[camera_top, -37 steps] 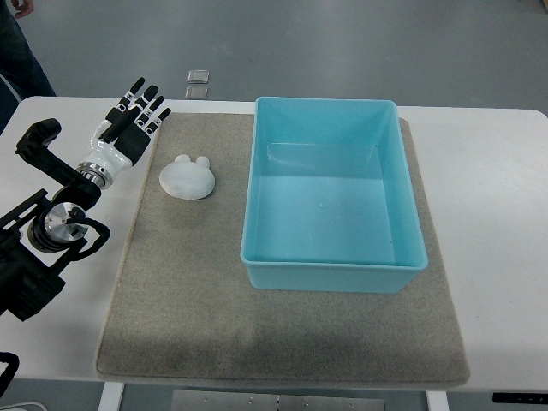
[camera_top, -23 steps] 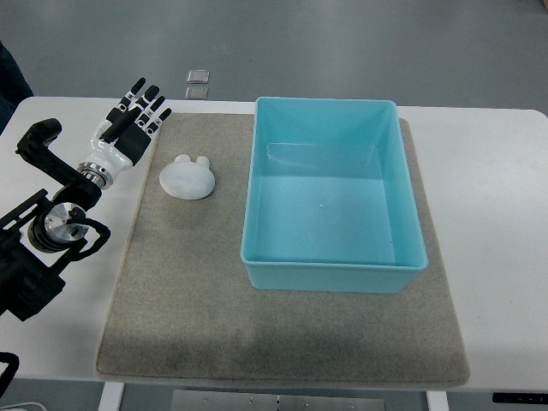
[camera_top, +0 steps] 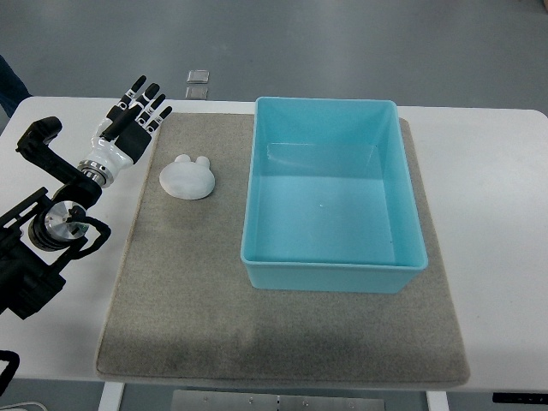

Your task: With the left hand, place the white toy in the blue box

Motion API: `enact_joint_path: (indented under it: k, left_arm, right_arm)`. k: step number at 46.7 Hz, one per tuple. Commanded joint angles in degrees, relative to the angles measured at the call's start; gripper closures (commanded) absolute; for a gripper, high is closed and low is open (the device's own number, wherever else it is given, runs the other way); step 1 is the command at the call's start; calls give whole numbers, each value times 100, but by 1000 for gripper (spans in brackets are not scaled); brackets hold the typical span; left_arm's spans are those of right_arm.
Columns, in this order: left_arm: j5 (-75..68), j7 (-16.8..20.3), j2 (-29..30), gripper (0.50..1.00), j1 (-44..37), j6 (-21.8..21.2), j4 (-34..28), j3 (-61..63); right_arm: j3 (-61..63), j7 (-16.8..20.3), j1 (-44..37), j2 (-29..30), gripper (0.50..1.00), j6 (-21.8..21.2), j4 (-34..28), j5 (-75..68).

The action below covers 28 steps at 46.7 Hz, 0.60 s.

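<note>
Left hand: the left hand sits at the far left corner of the grey mat, fingers spread and straight, holding nothing; the black fingertips point away from the robot, toward the far edge of the worktop.
Left arm: the left arm comes in from the picture's left edge, a white wrist segment joining black brackets and a round metal joint, all left of the mat.
White toy: the white toy lies on the mat, in its far left part, a rounded lump with two small ear-like bumps on its far side; it is near the hand, to the hand's right and closer to the robot, and does not touch it.
Blue box: the blue box stands open on the right half of the mat, to the right of the toy and apart from it; its inside holds nothing.
Mat: it covers most of the middle of the white worktop, with bare worktop showing left and right of it.
Floor: beyond the mat's far edge, two small square plates lie on the grey floor.
Person: a dark bit of clothing shows at the left picture edge, beyond the mat's far left corner.
</note>
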State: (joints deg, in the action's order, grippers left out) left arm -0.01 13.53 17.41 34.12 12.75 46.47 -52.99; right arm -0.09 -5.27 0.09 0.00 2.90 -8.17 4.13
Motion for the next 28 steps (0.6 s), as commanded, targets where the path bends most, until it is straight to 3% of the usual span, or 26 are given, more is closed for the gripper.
enact_joint_path:
  k: [1,14,23,28]
  left_arm:
    - [-7,0,-1,506,42,0,-24,-1]
    - [-104,1,52,506,201,149,-41,61]
    - [-95,0,26,506,183,1063,-454,87]
    - [-86,0,8,506,192,1064,-490,87]
  right_arm:
    - [0,0,0,0,564,0,0,0]
    - [0,0,0,0,564,0,0,0]
    - [0,0,0,0,564,0,0,0]
    - [0,0,0,0,564,0,0,0]
